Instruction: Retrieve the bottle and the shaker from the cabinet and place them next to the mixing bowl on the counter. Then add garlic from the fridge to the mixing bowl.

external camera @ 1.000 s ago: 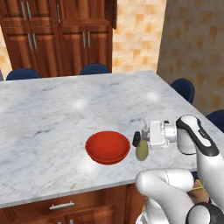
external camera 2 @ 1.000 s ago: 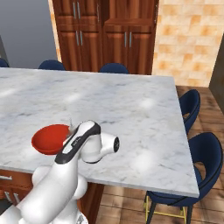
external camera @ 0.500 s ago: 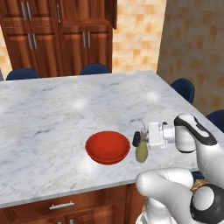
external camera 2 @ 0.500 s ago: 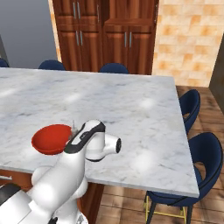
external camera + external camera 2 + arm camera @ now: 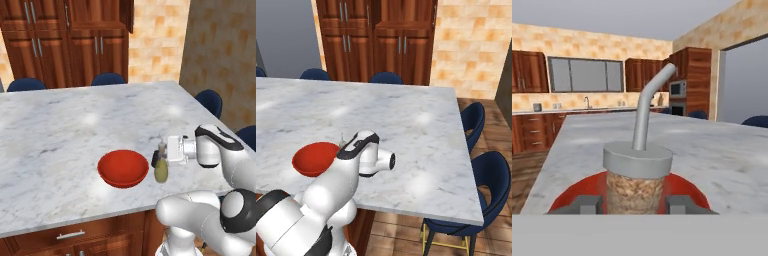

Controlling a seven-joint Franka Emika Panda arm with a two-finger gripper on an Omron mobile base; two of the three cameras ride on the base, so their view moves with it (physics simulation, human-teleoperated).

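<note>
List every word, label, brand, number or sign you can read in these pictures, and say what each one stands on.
None can be read.
The slim clear glass bottle of olive-yellow liquid bears no label.
The round glossy red mixing bowl is plain.
The white-grey veined marble counter carries no writing.
The reddish-brown wooden cabinet shows silver handles and no lettering.
The wall oven in the hand view is too blurred to read.

Home kitchen: marble island counter [image 5: 60, 125], wooden cabinet [image 5: 65, 40], blue chairs [image 5: 491, 175].
</note>
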